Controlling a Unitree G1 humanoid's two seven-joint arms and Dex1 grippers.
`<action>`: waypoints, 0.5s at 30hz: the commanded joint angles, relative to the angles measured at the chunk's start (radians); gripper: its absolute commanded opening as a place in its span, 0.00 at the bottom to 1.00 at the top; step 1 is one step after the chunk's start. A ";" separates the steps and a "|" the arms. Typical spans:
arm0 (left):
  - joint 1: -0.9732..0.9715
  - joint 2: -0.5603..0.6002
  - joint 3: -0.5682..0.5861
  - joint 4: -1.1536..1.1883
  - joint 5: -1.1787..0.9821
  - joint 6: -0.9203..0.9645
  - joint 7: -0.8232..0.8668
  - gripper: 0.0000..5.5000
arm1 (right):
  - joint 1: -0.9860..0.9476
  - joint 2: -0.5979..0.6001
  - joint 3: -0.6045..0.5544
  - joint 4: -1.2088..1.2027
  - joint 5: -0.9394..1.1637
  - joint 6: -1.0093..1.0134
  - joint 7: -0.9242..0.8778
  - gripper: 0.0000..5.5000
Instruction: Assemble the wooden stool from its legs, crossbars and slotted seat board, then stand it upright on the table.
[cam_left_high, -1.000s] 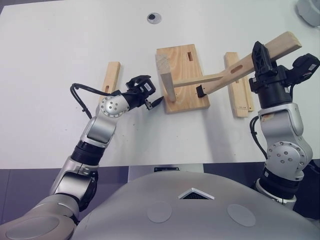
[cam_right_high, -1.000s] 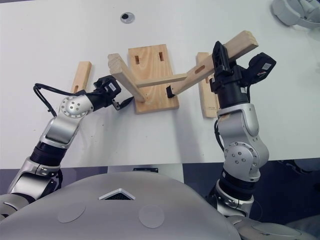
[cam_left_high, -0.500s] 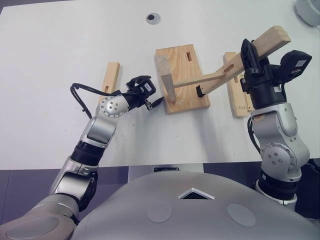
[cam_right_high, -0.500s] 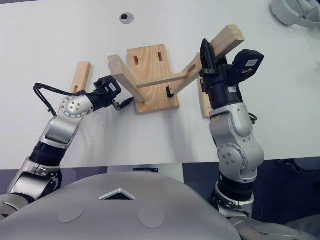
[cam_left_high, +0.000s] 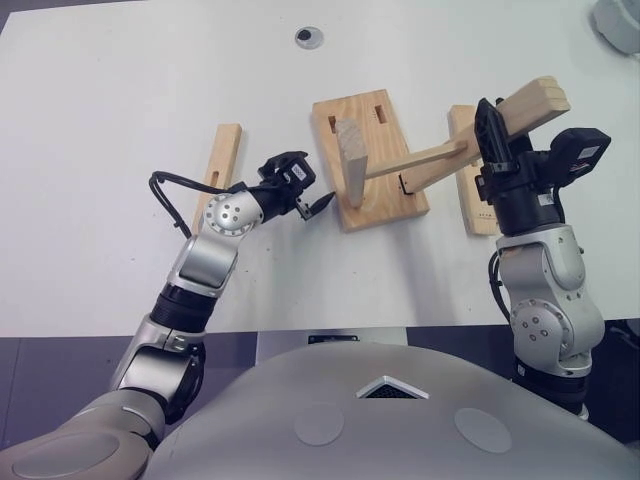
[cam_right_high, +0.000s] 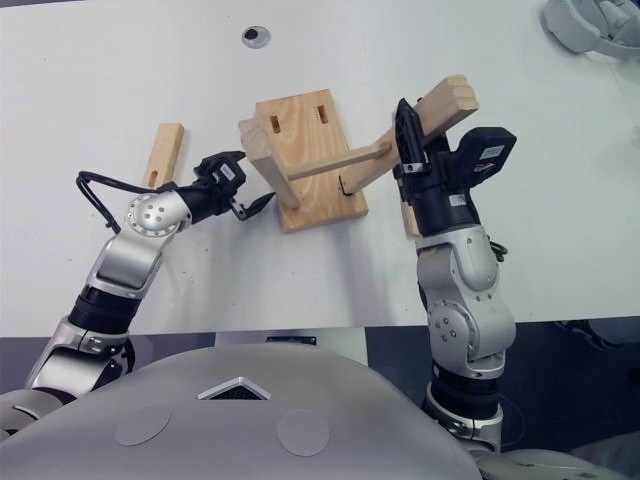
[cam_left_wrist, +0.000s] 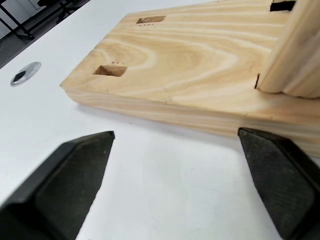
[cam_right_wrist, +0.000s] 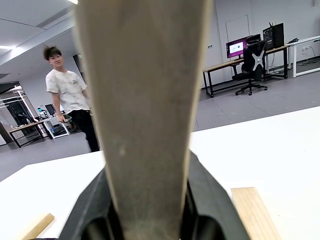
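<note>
The slotted seat board lies flat on the white table. My right gripper is shut on a wooden leg, held tilted in the air. A crossbar joins it to a second leg, whose lower end rests on the board. In the right wrist view the held leg sits between the fingers. My left gripper is open at table height beside the board's left front edge. The left wrist view has the board and leg just beyond the open fingertips.
A loose leg lies left of the board. Another wooden piece lies on the table behind my right gripper. A black grommet is at the table's back, and a grey object sits in the far right corner.
My right gripper has moved left with the leg frame, and the frame's free leg has shifted slightly right with the board. My left gripper has moved slightly closer to the board.
</note>
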 joint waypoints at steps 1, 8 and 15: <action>0.004 0.017 -0.006 -0.013 0.012 0.006 -0.003 0.83 | 0.014 -0.067 0.077 0.010 -0.117 0.063 0.020 0.19; -0.017 0.005 -0.008 -0.003 0.012 0.008 0.010 0.83 | -0.062 -0.137 0.125 -0.030 -0.176 0.239 -0.031 0.19; -0.024 0.019 0.014 0.009 0.010 -0.002 0.010 0.83 | -0.015 -0.145 0.086 0.028 -0.173 0.233 -0.027 0.20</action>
